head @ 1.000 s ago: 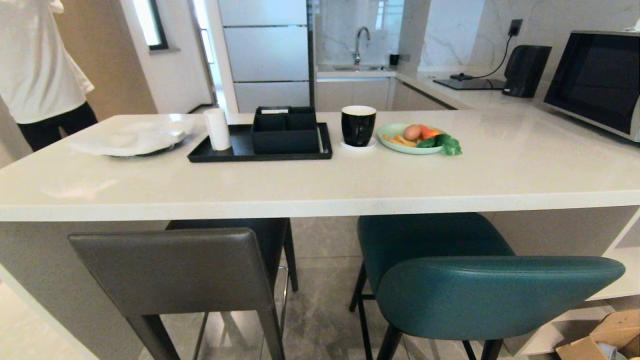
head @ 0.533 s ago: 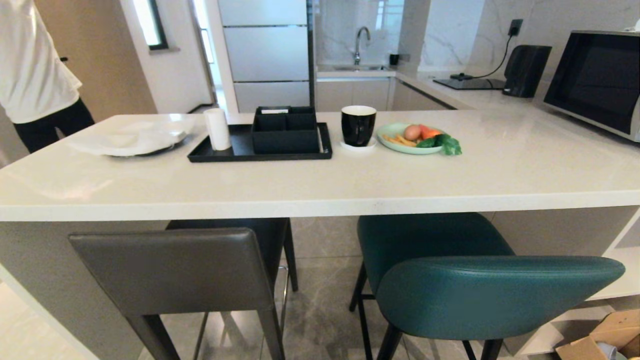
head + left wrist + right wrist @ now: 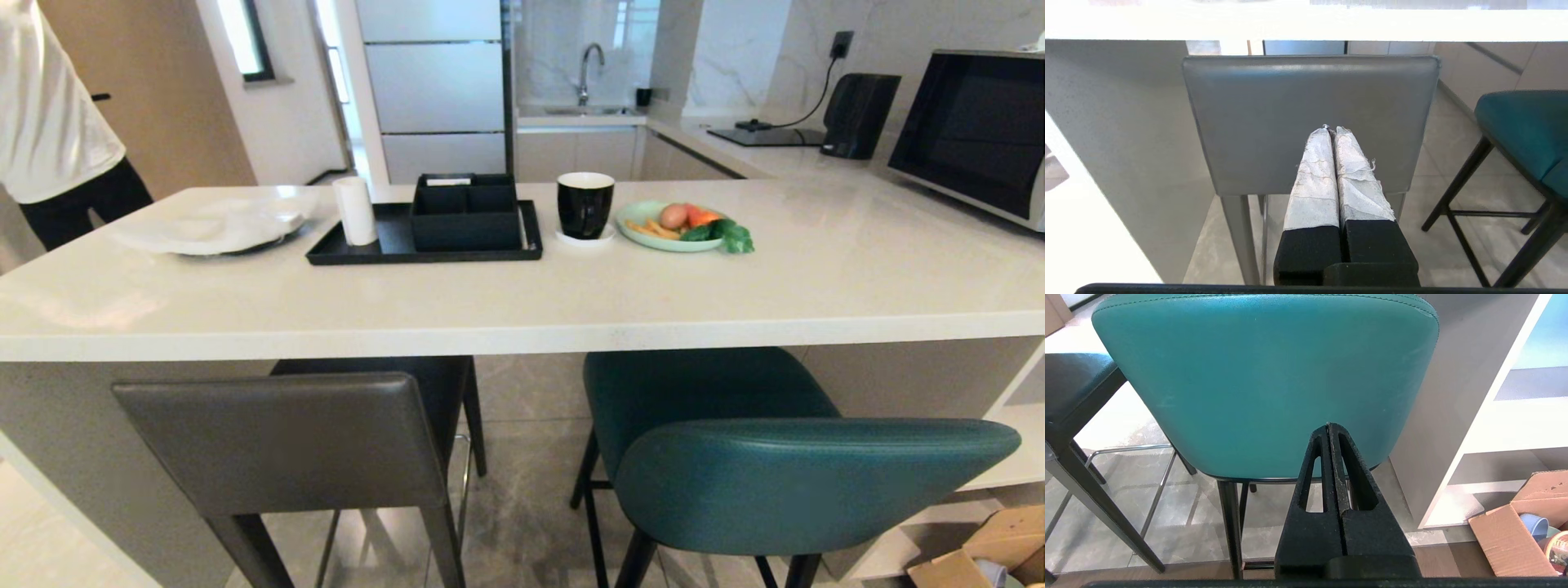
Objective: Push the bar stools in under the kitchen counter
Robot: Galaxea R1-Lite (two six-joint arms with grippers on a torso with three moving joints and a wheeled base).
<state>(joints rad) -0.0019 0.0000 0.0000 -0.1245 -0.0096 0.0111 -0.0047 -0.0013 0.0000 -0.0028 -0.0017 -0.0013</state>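
Grey leather fills the left wrist view: the left gripper [image 3: 1331, 130], fingers pressed together and holding nothing, is aimed at the grey stool's [image 3: 282, 441] backrest, apparently as a blunt pusher; contact cannot be judged. The right gripper [image 3: 1327, 425], likewise closed and empty, faces the teal stool [image 3: 804, 482]. Two stools are counted, both only partly under the kitchen counter [image 3: 522, 327].

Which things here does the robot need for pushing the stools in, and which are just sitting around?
For the job: grey stool, teal stool, kitchen counter, left gripper, right gripper.

Just lying about: black tray, mug, food plate, microwave, cardboard box.
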